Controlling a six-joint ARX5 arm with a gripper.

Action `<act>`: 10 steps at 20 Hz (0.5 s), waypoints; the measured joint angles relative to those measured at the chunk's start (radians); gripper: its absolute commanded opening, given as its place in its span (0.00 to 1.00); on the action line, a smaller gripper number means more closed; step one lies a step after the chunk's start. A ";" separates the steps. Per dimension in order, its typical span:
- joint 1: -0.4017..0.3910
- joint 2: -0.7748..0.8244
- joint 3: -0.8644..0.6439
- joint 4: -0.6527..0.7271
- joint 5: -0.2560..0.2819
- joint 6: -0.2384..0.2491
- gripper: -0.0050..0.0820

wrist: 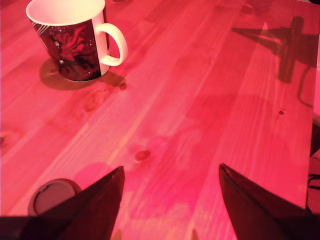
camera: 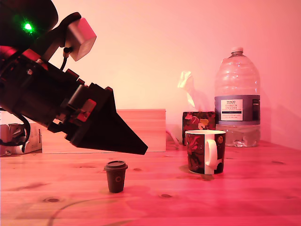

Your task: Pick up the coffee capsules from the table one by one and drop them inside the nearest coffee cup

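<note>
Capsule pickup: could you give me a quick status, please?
Gripper open, empty, above the table. Capsule upright, outside the fingers. Mug apart, upright. Nothing in the way.

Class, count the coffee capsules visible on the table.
1. The coffee capsule stands upright on the table, to the exterior view's left of the coffee cup. Others may be hidden.
</note>
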 measured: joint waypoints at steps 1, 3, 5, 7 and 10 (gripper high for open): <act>0.000 -0.001 0.000 -0.003 -0.003 0.000 0.65; 0.000 -0.001 0.000 0.001 -0.004 -0.006 0.65; 0.000 -0.001 0.000 0.001 -0.004 -0.006 0.65; 0.000 -0.001 0.000 0.000 -0.004 -0.006 0.65; 0.000 -0.001 0.000 0.000 -0.004 -0.006 0.65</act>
